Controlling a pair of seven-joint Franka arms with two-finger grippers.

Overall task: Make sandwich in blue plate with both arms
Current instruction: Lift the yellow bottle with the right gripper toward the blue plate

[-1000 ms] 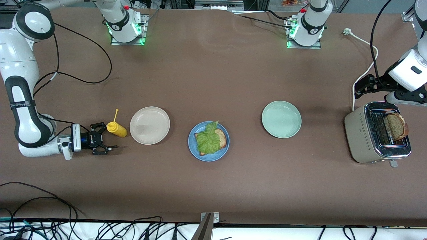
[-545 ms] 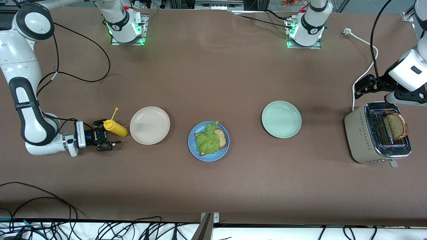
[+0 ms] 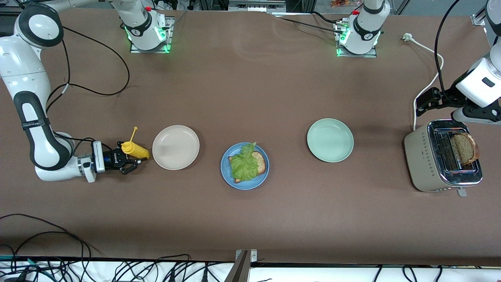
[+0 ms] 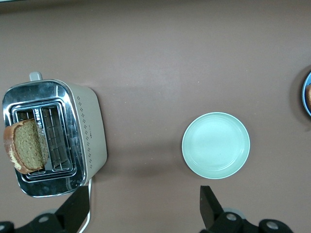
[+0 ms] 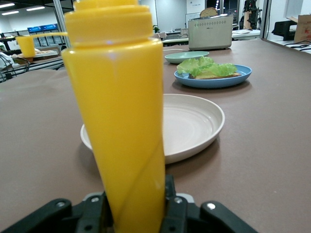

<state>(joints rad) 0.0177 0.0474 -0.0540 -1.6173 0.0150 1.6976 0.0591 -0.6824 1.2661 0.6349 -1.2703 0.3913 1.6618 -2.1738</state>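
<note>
My right gripper [image 3: 130,159] sits low at the right arm's end of the table, fingers closed around the yellow squeeze bottle [image 3: 135,150], which stands between them in the right wrist view [image 5: 119,121]. Just beside the bottle is the beige plate [image 3: 175,147]. Next comes the blue plate [image 3: 245,166], holding a bread slice [image 3: 259,162] under a lettuce leaf [image 3: 244,164]; no top slice is on it. Then the pale green plate [image 3: 330,140]. My left gripper [image 4: 143,206] hangs with fingers spread wide over the table by the toaster [image 3: 443,155], where another bread slice [image 3: 464,149] stands in a slot.
</note>
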